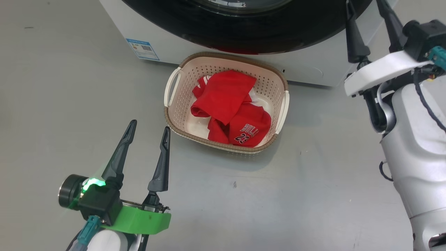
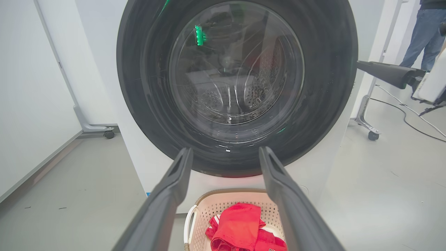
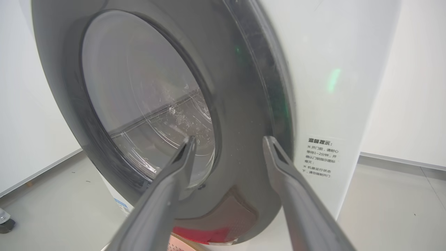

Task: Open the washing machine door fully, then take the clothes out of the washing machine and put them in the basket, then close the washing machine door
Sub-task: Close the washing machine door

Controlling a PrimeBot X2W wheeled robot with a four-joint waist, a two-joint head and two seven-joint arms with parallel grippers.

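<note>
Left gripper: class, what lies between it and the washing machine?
The basket holding the clothes, between left gripper and washing machine; head and left wrist views show it.

I take this for a test lab, not a home: the washer [image 2: 104, 62] stands alone on a bare grey floor [image 2: 383, 195], with white panels [image 2: 31, 87] on castors [image 2: 109, 134] around it. A loose cable [image 2: 406, 113] trails past and a person [image 2: 423, 35] in jeans stands nearby.
</note>
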